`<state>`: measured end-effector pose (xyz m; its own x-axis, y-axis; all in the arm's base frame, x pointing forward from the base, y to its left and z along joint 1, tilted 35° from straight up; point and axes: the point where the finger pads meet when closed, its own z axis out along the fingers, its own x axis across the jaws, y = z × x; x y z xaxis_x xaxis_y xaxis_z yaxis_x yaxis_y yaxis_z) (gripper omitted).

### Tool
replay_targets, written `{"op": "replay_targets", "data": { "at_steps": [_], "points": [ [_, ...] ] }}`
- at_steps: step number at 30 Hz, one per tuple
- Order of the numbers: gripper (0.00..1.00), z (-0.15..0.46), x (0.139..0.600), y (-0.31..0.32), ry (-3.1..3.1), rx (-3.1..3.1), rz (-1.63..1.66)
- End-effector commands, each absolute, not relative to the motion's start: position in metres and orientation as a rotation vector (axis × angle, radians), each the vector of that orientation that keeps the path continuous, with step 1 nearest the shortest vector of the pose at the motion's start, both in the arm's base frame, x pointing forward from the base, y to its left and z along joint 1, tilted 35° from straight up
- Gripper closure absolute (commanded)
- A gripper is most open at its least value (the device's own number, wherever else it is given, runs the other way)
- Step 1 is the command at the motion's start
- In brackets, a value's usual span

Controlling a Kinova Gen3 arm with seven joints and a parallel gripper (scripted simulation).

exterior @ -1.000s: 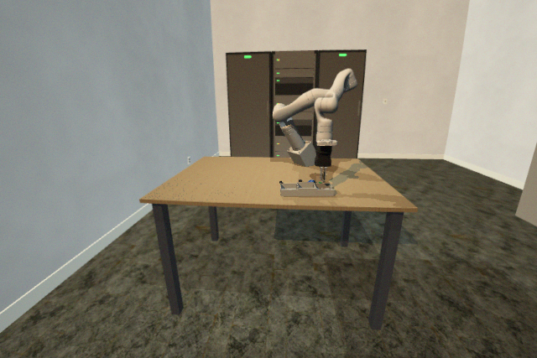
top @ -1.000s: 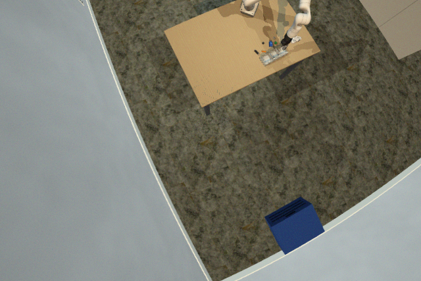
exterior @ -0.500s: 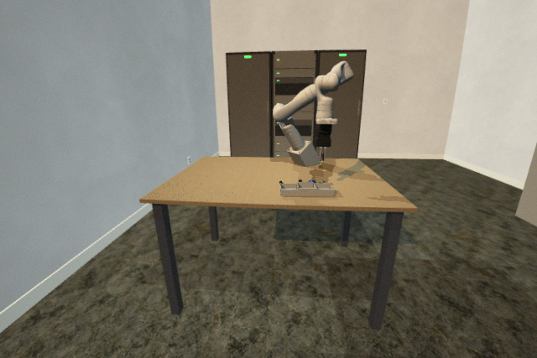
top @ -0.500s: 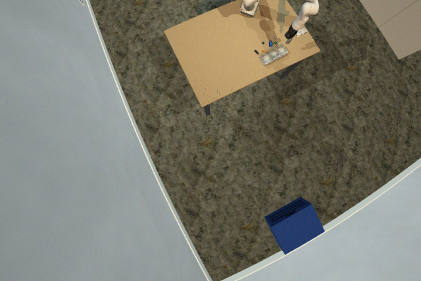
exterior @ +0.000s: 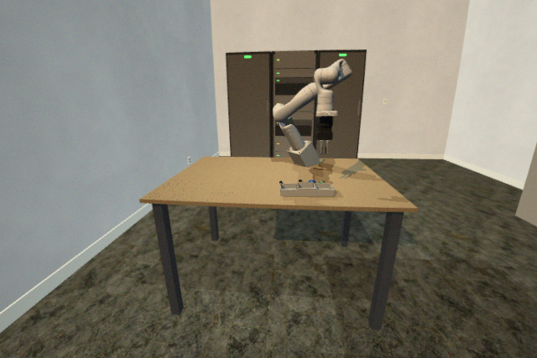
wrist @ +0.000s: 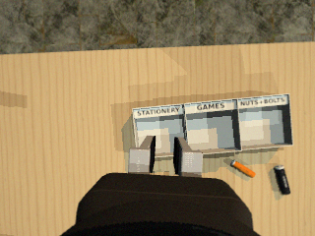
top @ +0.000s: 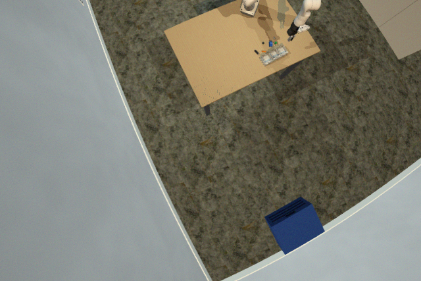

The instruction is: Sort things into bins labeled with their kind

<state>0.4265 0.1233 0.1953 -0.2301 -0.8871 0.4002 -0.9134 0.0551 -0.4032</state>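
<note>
Three joined grey bins (wrist: 213,124) stand on the wooden table, labelled STATIONERY, GAMES and NUTS+BOLTS. They also show in the top view (top: 273,54) and the exterior view (exterior: 308,189). My gripper (wrist: 164,148) hangs high above the near edge of the STATIONERY bin, fingers apart with nothing between them. It also shows in the top view (top: 291,37) and the exterior view (exterior: 324,146). An orange stick (wrist: 243,168) and a black cylinder (wrist: 282,179) lie on the table beside the bins. A blue thing (top: 270,43) and a green thing (top: 275,43) lie behind the bins. My fingers hide part of the STATIONERY bin's floor.
The arm's base (top: 248,8) is mounted at the table's far edge. The bins stand near the table's right front edge (top: 306,54). A blue box (top: 294,225) stands on the floor far from the table.
</note>
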Motion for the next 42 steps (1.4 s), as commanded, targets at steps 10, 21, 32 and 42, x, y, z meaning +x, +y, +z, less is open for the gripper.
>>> {"op": "replay_targets", "data": {
  "at_steps": [10,21,32,42],
  "points": [
    [0.36,0.151,0.383,0.068,-2.734,1.412,0.958],
    [0.36,0.102,0.336,0.007,-2.778,1.355,0.959],
    [0.36,0.079,0.310,-0.025,-2.778,1.355,0.959],
    [0.36,0.079,0.312,-0.024,-2.778,1.355,0.959]
  ]
}}
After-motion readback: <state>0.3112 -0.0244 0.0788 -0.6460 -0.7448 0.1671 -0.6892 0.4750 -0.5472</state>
